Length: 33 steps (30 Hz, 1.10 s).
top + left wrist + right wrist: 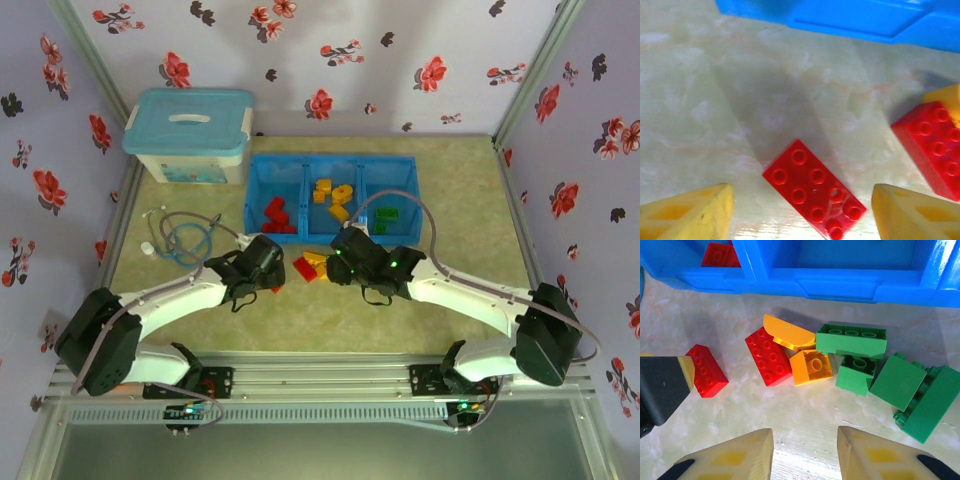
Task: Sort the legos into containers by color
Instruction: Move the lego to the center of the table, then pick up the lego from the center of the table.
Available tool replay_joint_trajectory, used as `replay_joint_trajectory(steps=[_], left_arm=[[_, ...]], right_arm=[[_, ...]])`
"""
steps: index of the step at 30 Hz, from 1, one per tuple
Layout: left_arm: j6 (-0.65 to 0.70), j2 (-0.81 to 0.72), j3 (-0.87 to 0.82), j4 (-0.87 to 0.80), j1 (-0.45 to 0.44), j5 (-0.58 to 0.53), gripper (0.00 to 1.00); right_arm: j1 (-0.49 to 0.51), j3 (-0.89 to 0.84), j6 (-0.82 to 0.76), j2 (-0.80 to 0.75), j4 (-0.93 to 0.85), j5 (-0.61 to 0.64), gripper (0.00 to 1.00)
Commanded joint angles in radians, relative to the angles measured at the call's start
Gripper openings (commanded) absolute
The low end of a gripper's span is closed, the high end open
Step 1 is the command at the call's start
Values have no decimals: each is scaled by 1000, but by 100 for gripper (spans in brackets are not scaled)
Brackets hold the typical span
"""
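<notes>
A red lego (812, 192) lies flat on the table between my left gripper's (802, 200) yellow fingers, which stand wide apart and clear of it. Another red lego (935, 147) and a yellow one (946, 97) lie to its right. My right gripper (804, 435) is open over bare table, short of a cluster of red (769, 356), orange (811, 367) and green legos (852, 339). From above, both grippers (275, 275) (337, 262) meet at the loose legos (310, 265) just before the blue containers (305, 158), which hold red, orange-yellow and green bricks apart.
A pale-blue lidded box (190, 135) stands at the back left. A coiled stethoscope (180, 240) lies behind the left arm. The tray's near wall (805, 282) runs close behind the brick cluster. Floral walls enclose the table.
</notes>
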Motion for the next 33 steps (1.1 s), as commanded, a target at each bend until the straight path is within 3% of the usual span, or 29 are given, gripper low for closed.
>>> replay_joint_trajectory(steps=[1,8,22,29,33], left_arm=[[-27,-1,32,-55,-5,-3,78],[-111,46,33,-60,-7,-3,78],[-133,196,47,38,-5,42,72],[-123,214,48,38,-7,47,52],[-107,196,60,18,-6,29,35]], right_arm=[[7,-4,14,-17,16,21,39],[9,-36,23,-45,17,34,40],[9,-75,34,-56,37,36,41],[8,-99,38,-75,40,47,41],[8,-110,43,-83,48,54,41]])
